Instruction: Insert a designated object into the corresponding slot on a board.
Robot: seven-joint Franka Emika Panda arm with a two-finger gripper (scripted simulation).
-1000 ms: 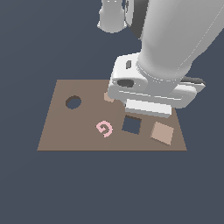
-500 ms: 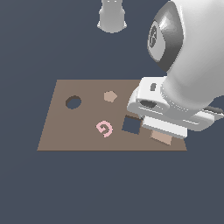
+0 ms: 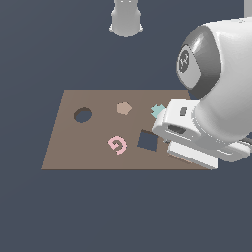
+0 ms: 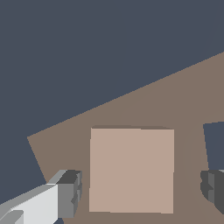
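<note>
Since the arm swung from over the board's middle to its corner at the exterior view's right, the gripper (image 4: 140, 192) now hangs above the light tan square tile (image 4: 131, 169), jaws spread wide either side, holding nothing. The tile lies flat near the corner of the brown board (image 3: 93, 142), roughly three o'clock from the dark square hole (image 3: 147, 141); the arm hides it from outside. Judgement: approach complete, grasp pending. The round hole (image 3: 82, 115), pentagon piece (image 3: 124, 108), pink letter G (image 3: 117, 144) and a teal piece (image 3: 157, 110) occupy the board. Surroundings are plain dark ground.
</note>
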